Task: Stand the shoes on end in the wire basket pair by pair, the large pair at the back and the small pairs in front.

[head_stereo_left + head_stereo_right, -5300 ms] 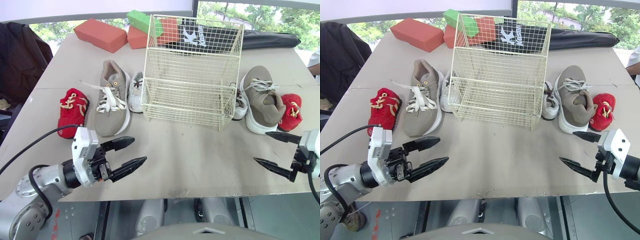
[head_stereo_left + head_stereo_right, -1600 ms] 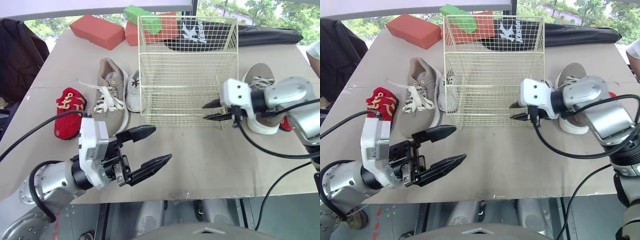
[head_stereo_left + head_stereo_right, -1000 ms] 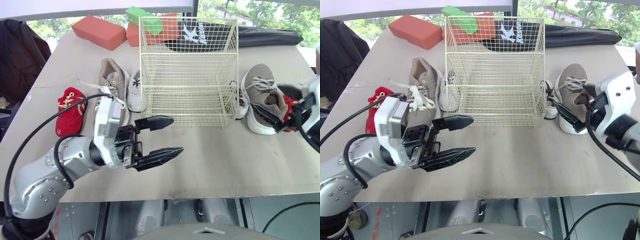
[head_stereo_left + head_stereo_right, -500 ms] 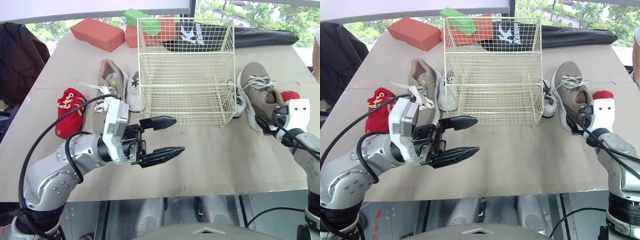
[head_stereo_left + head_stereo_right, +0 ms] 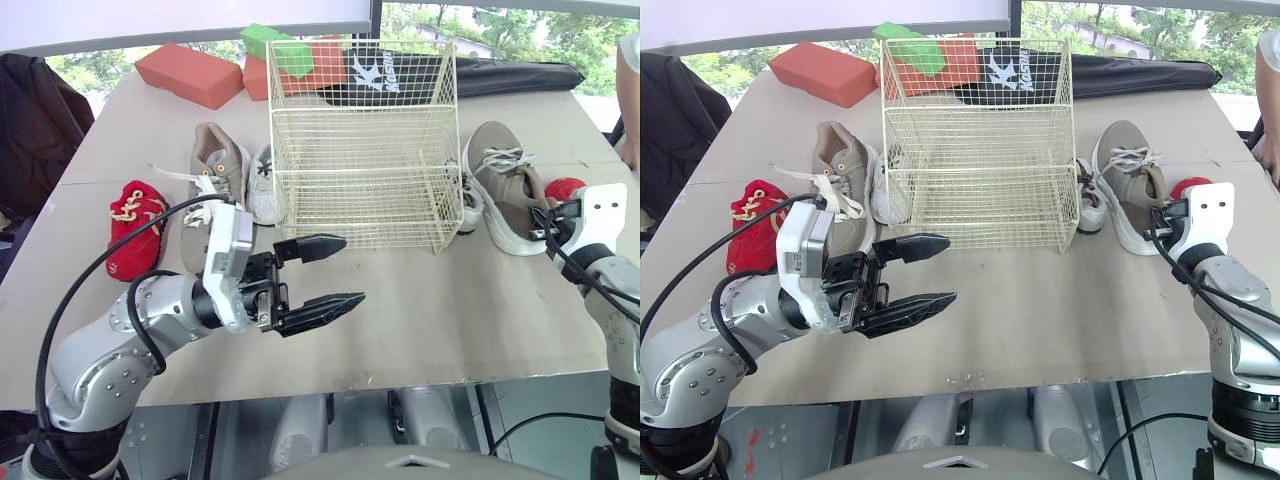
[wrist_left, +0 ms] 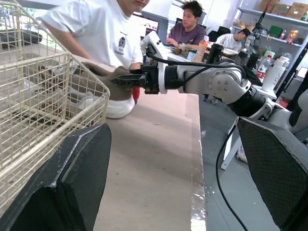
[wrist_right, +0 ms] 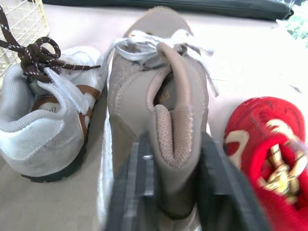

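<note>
The cream wire basket [image 5: 360,140] stands empty mid-table. To its left lie a large tan shoe [image 5: 213,178], a small white shoe [image 5: 263,180] and a small red shoe [image 5: 135,225]. To its right lie a small white shoe [image 7: 43,130], the other large tan shoe [image 7: 159,82] and a small red shoe [image 7: 260,139]. My right gripper [image 7: 175,185] is shut on that tan shoe's heel collar, one finger on each outer side. My left gripper [image 5: 352,270] hovers open and empty over the table in front of the basket.
Red bricks [image 5: 185,75], a green block [image 5: 275,48] and a black bag [image 5: 500,75] lie behind the basket. A dark jacket [image 5: 30,120] hangs at the left. A person's arm [image 5: 630,90] shows at the table's right edge. Bare tabletop [image 5: 440,300] lies in front of the basket.
My right gripper reached the right tan shoe's heel and closed on it, and the shoe is still upright on its sole. The left gripper stays open but moved a little higher.
</note>
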